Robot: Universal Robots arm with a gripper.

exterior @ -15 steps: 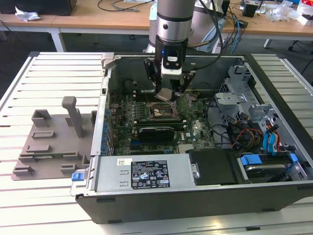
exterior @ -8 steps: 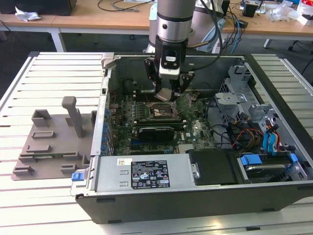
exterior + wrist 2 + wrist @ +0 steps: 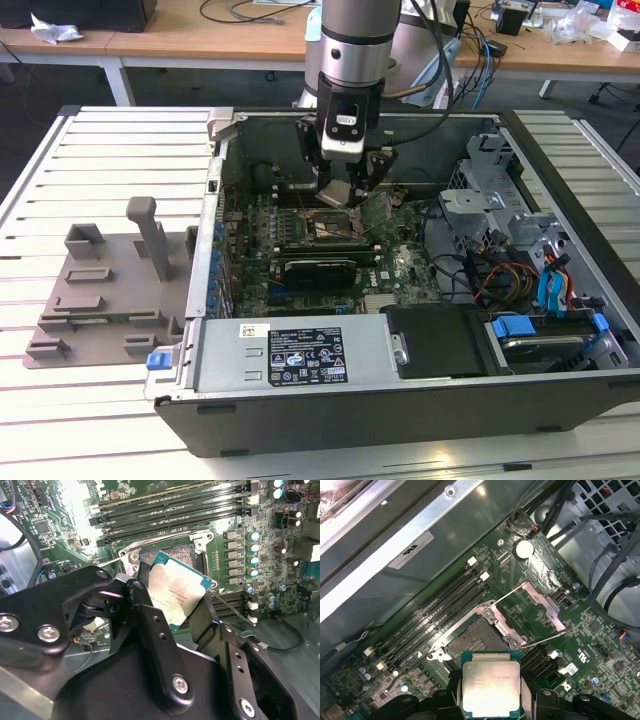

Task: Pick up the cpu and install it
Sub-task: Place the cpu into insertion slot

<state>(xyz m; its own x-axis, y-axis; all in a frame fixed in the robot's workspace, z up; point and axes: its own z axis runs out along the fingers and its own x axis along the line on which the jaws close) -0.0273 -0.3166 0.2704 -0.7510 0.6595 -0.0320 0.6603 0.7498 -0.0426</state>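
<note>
The cpu (image 3: 177, 592) is a flat square chip with a silver-grey top plate and a thin teal edge. My gripper (image 3: 172, 600) is shut on it, one black finger (image 3: 145, 615) on each side. The cpu (image 3: 491, 682) hangs just above the motherboard, close to the open socket (image 3: 472, 642), whose metal load plate (image 3: 540, 602) is swung up. In the exterior view the gripper (image 3: 345, 190) holds the cpu (image 3: 337, 193) inside the open computer case, over the socket (image 3: 325, 225).
Rows of memory slots (image 3: 435, 615) run beside the socket. Capacitors (image 3: 255, 545) and cables (image 3: 615, 545) stand around it. A drive cage (image 3: 500, 190) and a power supply (image 3: 300, 355) fill the case's sides. A grey plastic tray (image 3: 110, 290) lies on the slatted table at the exterior view's left.
</note>
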